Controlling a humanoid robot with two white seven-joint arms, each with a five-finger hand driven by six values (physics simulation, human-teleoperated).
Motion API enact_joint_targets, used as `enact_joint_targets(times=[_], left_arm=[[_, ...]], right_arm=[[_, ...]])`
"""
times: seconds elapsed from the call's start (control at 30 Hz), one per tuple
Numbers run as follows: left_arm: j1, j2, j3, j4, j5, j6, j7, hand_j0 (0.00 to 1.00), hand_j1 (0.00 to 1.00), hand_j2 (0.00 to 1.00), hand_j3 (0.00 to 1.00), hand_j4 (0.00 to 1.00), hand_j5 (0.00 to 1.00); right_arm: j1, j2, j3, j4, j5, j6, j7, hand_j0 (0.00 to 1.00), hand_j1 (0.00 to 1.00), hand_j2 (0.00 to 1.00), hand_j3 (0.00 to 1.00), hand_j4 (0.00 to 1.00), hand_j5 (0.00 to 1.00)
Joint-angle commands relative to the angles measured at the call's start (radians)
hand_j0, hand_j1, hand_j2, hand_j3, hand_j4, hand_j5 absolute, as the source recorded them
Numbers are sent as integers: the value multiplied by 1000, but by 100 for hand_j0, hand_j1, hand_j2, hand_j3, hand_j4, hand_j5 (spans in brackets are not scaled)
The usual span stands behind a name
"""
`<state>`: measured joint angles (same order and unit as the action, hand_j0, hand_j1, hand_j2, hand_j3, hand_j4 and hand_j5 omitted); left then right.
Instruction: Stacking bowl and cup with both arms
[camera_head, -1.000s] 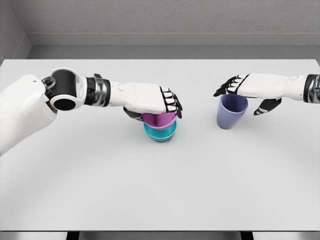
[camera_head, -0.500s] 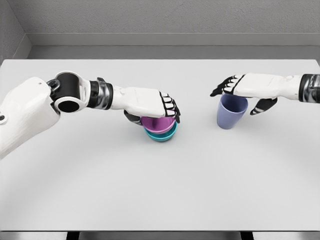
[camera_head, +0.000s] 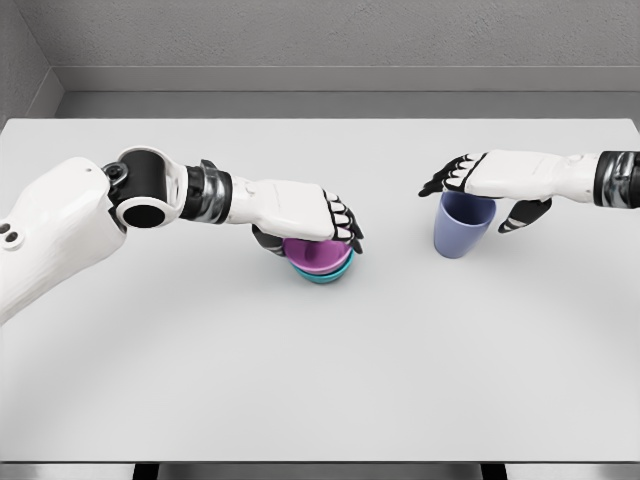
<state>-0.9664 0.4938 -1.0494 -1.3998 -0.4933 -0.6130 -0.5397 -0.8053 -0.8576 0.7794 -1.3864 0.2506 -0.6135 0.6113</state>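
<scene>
While our left hand (camera_head: 305, 214) curls over the purple bowl (camera_head: 318, 253), fingers wrapped down its far side and thumb tucked beneath on the near side, that bowl sits nested in the teal bowl (camera_head: 325, 273), of which only a thin rim shows below it. Both rest on the white table (camera_head: 300, 380), midway between left and right. We judge the bowl-on-bowl step to be at its seating point: the purple one looks fully down, yet we have not let go. Off to the right, well apart from the bowls, the blue cup (camera_head: 461, 224) stands upright, and our right hand (camera_head: 490, 180) hovers flat over its mouth with the fingers spread and relaxed, gripping nothing; whether the palm touches the rim we cannot tell. What we think comes next is for the left fingers to loosen and lift clear without dragging the purple bowl up, and for the right hand to close round the cup so we can carry it over to the stack.
</scene>
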Motion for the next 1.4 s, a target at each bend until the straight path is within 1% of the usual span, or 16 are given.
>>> enact_joint_targets(times=[0.0,0.03,0.33,0.4,0.43,0.53,0.57,0.63,0.67,0.77,0.83,0.93,1.07,1.13,1.2,1.37], left_arm=[[0,0,2,1,7,2,0,98,98,98,98,98,98],[0,2,2,2,12,2,1,100,100,100,100,100,100],[0,5,5,15,33,2,3,100,100,100,100,100,100],[-14,15,9,13,51,2,4,100,100,100,100,100,100],[-21,29,11,7,77,2,4,100,100,100,100,100,100],[-37,164,37,-13,234,2,9,100,100,100,100,100,100],[-37,210,45,-15,268,2,9,100,100,100,100,100,100],[-31,279,78,-15,272,2,10,100,100,100,100,100,100],[-12,284,114,-15,274,2,10,100,100,100,100,100,100],[40,307,127,-2,274,2,12,100,100,100,100,100,100],[113,316,173,-5,274,2,9,100,100,100,100,100,100],[126,316,198,1,245,2,0,100,100,100,100,100,100],[143,316,238,2,240,2,-36,100,100,100,100,100,100],[155,316,266,27,240,2,-36,100,100,100,100,100,100],[155,310,266,71,239,2,-36,100,100,100,100,100,100],[155,313,286,122,222,2,-36,100,100,100,100,100,100]], right_arm=[[2,0,0,0,-5,3,0,100,100,100,100,100,100],[0,0,0,0,-5,3,0,100,100,100,100,100,100],[0,2,7,1,-5,3,0,100,100,100,100,100,100],[0,5,14,1,-5,3,0,100,100,100,100,100,100],[0,6,14,3,-5,3,0,100,100,100,100,100,100],[0,11,14,10,-5,3,0,100,100,100,100,100,100],[0,11,14,10,-5,3,0,100,100,100,100,100,100],[0,12,17,10,-5,3,0,100,100,100,100,100,100],[0,12,18,10,-5,3,0,100,100,100,100,100,100],[0,12,23,12,-5,3,0,100,100,100,100,100,100],[0,12,29,15,-5,3,0,100,100,100,100,100,100],[0,12,31,20,-5,3,0,100,100,100,100,100,100],[0,18,32,36,-5,3,0,100,100,100,100,100,100],[0,19,32,36,-5,3,0,100,100,100,100,100,100],[0,19,32,36,-5,3,0,100,100,100,100,100,100],[0,26,44,41,-5,3,0,100,100,100,100,100,100]])
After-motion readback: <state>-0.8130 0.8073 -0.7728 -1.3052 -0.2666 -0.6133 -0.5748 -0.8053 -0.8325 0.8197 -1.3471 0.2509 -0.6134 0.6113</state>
